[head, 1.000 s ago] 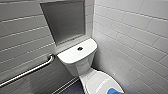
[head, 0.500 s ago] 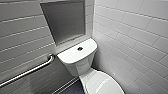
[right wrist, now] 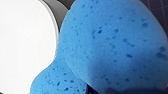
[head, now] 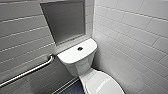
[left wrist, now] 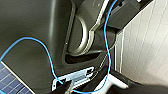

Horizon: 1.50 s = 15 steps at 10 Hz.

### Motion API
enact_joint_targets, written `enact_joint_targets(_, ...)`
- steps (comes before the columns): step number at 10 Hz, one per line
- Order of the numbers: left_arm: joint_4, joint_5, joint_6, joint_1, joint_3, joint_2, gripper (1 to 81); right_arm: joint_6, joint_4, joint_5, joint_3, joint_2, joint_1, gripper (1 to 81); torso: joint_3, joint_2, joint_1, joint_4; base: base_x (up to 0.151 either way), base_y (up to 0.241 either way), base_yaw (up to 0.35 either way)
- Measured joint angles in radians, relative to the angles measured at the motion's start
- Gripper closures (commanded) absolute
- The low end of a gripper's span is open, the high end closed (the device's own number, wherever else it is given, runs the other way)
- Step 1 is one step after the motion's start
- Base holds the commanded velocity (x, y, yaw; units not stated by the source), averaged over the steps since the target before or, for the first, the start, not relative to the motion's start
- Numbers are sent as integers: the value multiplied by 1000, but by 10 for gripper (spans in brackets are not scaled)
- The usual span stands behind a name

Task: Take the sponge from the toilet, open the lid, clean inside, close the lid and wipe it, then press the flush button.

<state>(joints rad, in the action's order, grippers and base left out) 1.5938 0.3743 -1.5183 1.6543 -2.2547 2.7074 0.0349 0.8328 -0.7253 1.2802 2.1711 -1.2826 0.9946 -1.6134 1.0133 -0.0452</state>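
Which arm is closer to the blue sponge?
Right. The sponge looms right at its wrist camera, beside the toilet; the left wrist faces the robot's body and tiled wall.

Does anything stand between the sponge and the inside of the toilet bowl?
Yes. In the head view the lid lies shut on the toilet, covering its inside. The sponge is beside a white rounded surface, probably that lid.

Smooth white oval plastic lid (head: 103,83) cut off at head view's lower edge, brushed steel grab bar (head: 27,72) running off the left edge, bright blue speckled soft sponge (right wrist: 112,45) overflowing right wrist view, outline incomplete.
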Motion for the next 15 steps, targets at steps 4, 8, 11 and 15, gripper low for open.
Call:
enact_joint_targets(4, 0, 0, 18, -9, 0, 6, 10, -308, 65, -109, -319, -85, 4, 811, 0, 0, 0, 0, 0, 0, 0)
enact_joint_targets(8, 0, 0, 22, -11, 0, 19, 10, -676, 306, -251, -470, -52, 170, 811, 0, 0, 0, 0, 0, 0, 0)
enact_joint_targets(11, 0, 0, 22, -11, 0, 19, 10, -736, 454, -242, -423, 33, 382, 811, 0, 0, 0, 0, 0, 0, 0)
enact_joint_targets(15, -1, 0, 23, -11, 0, 19, 10, -795, 646, -179, -134, 135, 536, 811, 0, 0, 0, 0, 0, 0, 0)
